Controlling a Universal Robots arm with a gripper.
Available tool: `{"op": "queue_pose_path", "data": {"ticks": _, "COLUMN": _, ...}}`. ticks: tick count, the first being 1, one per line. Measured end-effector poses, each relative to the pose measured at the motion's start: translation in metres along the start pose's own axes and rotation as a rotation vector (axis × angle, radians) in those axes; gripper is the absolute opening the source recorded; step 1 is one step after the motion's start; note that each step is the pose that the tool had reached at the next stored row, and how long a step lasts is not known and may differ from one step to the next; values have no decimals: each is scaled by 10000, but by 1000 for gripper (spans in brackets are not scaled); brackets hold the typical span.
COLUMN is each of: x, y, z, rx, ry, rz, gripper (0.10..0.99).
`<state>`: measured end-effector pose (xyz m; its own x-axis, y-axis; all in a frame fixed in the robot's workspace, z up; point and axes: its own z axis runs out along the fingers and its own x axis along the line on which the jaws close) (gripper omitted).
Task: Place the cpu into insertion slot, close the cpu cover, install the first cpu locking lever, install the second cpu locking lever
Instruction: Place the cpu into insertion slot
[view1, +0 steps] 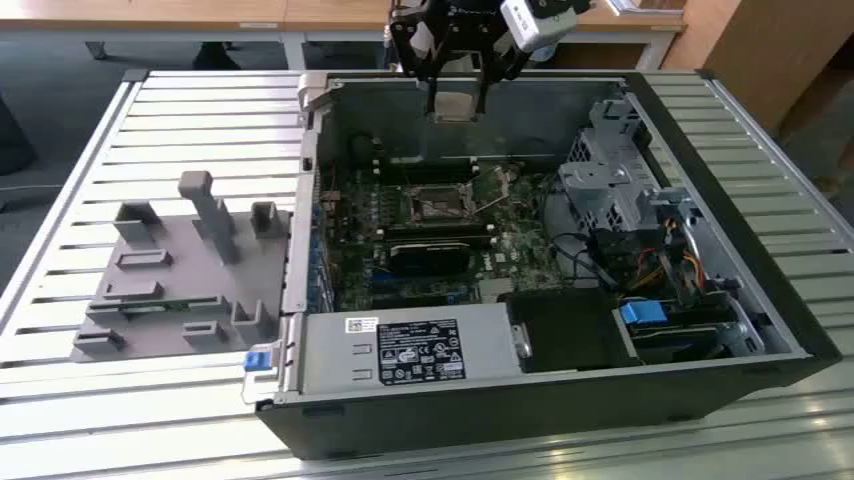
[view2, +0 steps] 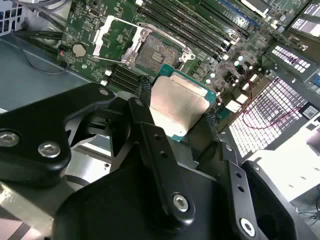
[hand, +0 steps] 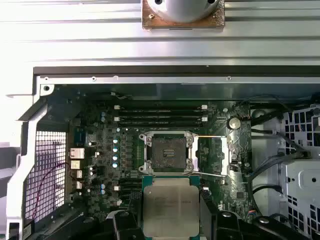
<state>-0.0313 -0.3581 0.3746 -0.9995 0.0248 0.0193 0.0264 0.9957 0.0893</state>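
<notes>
My gripper hangs above the far side of the open computer case, shut on the cpu. In both wrist views the cpu is a silver-faced square chip on a green carrier, pinched at two opposite edges between the black fingers. The insertion slot lies bare on the green board below. The cpu cover stands flipped open beside it. Two thin locking levers are swung out from the slot.
Black memory slots flank the socket. A metal drive cage with cables sits at the exterior view's right, and a power supply at the near side. A grey holder fixture rests on the slatted table outside the case.
</notes>
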Motion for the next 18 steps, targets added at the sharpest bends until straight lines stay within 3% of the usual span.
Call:
{"op": "queue_pose_path", "data": {"ticks": 12, "x": 0, "y": 0, "z": 0, "rx": -1, "ry": -8, "rz": 90, "gripper": 541}}
{"op": "queue_pose_path", "data": {"ticks": 18, "x": 0, "y": 0, "z": 0, "rx": -12, "ry": -61, "rz": 682, "gripper": 541}}
